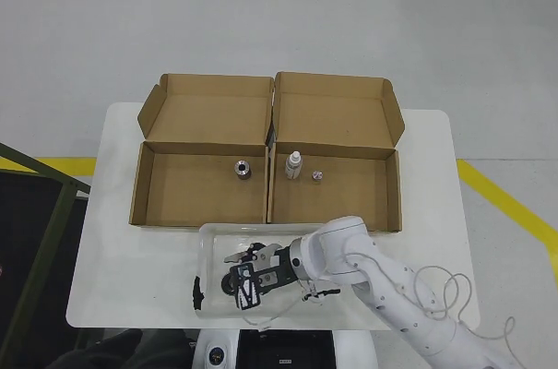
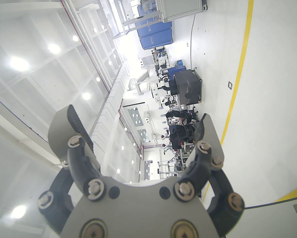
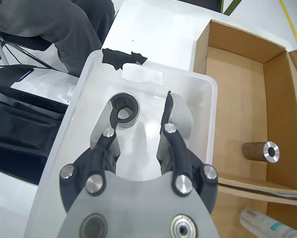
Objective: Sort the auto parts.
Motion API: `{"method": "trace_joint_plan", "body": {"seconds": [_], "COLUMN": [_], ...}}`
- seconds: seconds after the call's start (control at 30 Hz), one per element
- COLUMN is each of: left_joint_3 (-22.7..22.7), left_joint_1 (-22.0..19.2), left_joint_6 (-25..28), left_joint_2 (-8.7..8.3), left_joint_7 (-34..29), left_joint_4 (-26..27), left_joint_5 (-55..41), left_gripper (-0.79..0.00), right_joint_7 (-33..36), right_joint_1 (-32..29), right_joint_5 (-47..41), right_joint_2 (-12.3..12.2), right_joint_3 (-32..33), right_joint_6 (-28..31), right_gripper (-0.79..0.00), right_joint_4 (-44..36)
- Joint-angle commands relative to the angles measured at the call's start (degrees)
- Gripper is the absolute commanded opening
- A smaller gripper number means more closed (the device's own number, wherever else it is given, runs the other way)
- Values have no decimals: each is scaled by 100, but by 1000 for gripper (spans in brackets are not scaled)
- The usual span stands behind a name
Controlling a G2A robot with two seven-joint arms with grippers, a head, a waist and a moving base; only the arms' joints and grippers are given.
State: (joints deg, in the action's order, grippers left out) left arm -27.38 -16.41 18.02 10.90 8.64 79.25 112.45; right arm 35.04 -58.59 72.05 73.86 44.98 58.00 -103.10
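Right tool (image 3: 141, 105), apart, hangs over a black bearing (image 3: 134, 107) in the clear tray (image 3: 74, 100) with its blank white label (image 3: 142, 75); left tool (image 2: 138, 115) apart.

Right hand (image 1: 237, 279) above clear bin (image 1: 225, 231)

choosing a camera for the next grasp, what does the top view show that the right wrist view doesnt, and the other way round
Top view adds: the small metal part lying beside the white bottle in one cardboard box, and the open lids.
Right wrist view adds: the ring-shaped bearing in the clear bin, beside one finger of the open right gripper.
Both share: the bin, the bottle, and the metal cylinder in the other box.
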Motion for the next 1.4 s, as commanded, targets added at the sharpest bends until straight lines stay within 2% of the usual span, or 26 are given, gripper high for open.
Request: {"method": "trace_joint_plan", "body": {"seconds": [0.0,0.4,0.43,0.8,1.13,1.23,1.3,1.37], "left_joint_3": [0,0,0,0,0,0,0,0], "left_joint_1": [0,0,0,0,0,0,0,0], "left_joint_6": [0,0,0,0,0,0,0,0], "left_joint_2": [0,0,0,0,0,0,0,0], "left_joint_7": [0,0,0,0,0,0,0,0], "left_joint_4": [0,0,0,0,0,0,0,0], "left_joint_5": [0,0,0,0,0,0,0,0], "left_gripper": [0,0,0,0,0,0,0,0], "right_joint_7": [7,-42,-54,-364,-633,-743,-803,-915], "right_joint_1": [-14,149,185,562,868,913,945,949], "right_joint_5": [26,240,245,346,410,360,368,323], "right_joint_2": [-12,30,40,187,352,378,388,395], "right_joint_3": [-22,-499,-538,-945,-1290,-1318,-1328,-1334], "right_joint_6": [-4,-62,-73,-250,-343,-332,-308,-267], "right_gripper": [-413,-391,-360,-311,-317,-354,-443,-499], "right_joint_4": [36,470,521,1167,1600,1682,1724,1759]}}
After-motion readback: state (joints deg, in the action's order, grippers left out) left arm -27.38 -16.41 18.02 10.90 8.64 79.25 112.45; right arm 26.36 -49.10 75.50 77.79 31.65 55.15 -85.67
